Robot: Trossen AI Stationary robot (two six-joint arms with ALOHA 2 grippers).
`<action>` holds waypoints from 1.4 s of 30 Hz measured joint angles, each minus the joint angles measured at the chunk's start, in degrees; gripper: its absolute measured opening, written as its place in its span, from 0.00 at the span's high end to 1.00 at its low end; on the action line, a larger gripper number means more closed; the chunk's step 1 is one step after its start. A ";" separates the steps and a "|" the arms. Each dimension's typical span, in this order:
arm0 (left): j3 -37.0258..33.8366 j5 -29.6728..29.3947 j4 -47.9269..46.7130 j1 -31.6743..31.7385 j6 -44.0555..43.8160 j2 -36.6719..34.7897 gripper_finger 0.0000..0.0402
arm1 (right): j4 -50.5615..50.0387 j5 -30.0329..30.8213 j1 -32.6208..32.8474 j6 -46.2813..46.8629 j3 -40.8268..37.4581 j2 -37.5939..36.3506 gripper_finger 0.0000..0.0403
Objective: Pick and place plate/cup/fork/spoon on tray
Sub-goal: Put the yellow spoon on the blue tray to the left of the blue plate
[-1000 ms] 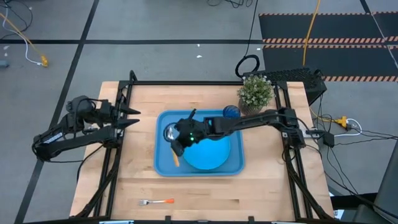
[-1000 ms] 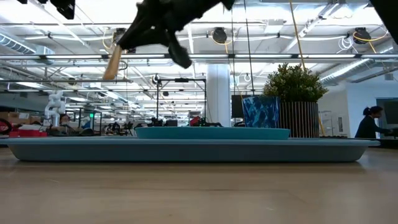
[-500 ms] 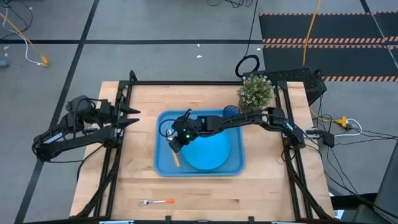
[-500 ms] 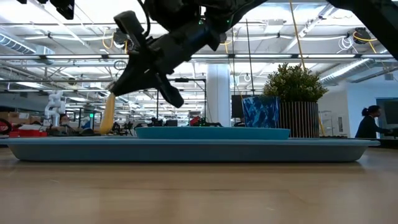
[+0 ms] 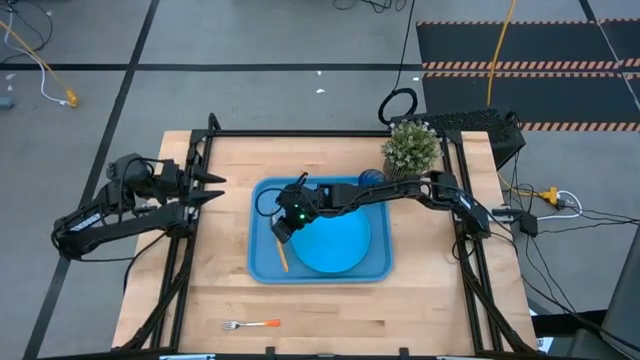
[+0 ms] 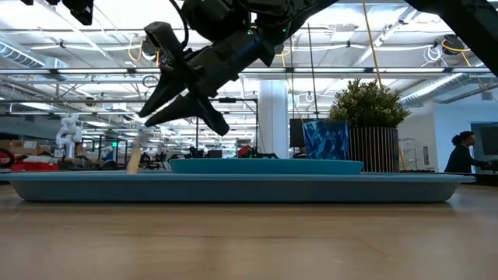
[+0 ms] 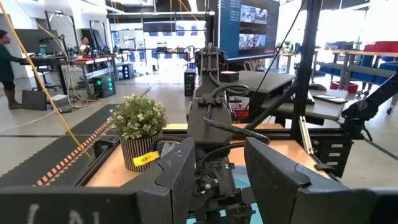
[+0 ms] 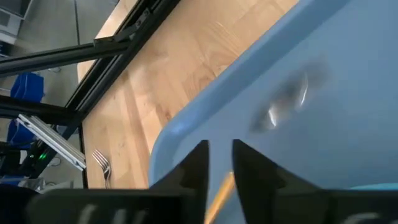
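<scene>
The light-blue tray (image 5: pixel 262 268) lies mid-table with the sky-blue plate (image 5: pixel 338 245) in it and the dark-blue cup (image 5: pixel 371 180) at its far right corner. My right gripper (image 5: pixel 282 228) hangs open, low over the tray's left part. The spoon's orange handle (image 5: pixel 281 256) slants down below it, its lower end (image 6: pixel 133 163) in the tray; its bowl shows, blurred, beyond the fingertips in the right wrist view. The fork (image 5: pixel 250 325) lies on the table near the front edge. My left gripper (image 5: pixel 218 188) waits open at the table's left edge. My right gripper's open fingers (image 6: pixel 152 109) point down and toward the table's left, over the upper part of the spoon's handle (image 8: pixel 217 186), which shows between them in the right wrist view. I cannot tell whether they touch it.
A potted plant (image 5: pixel 410 150) stands at the far right behind the cup. Black frame rails (image 5: pixel 190 260) run along both table sides. Bare wood lies in front of the tray around the fork. A person (image 6: pixel 465 152) sits in the room beyond.
My right gripper has come down toward the tray's left part with the spoon hanging below it, and its fingers have spread apart. The spoon's handle has dropped from well above the tray until its lower end is in the tray.
</scene>
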 joint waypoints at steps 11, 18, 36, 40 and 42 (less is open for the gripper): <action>0.00 0.00 -0.09 0.00 -0.26 0.00 0.64 | 5.59 -0.90 0.00 -2.14 0.00 -0.23 0.52; 0.00 -0.02 -3.87 0.00 -1.02 0.42 0.64 | 7.46 -4.57 1.38 -9.06 -0.02 -6.27 0.52; -1.63 -5.78 -7.66 -0.96 -5.24 11.73 0.64 | -26.90 50.28 16.19 -32.11 -2.07 -19.46 0.56; -1.64 -6.64 -11.52 -4.02 -1.52 17.40 0.64 | -27.46 52.28 16.24 -33.37 -5.18 -19.30 0.56; -1.64 -9.07 -12.10 -5.64 -0.57 20.12 0.64 | -27.22 52.44 15.69 -34.23 -6.29 -19.41 0.56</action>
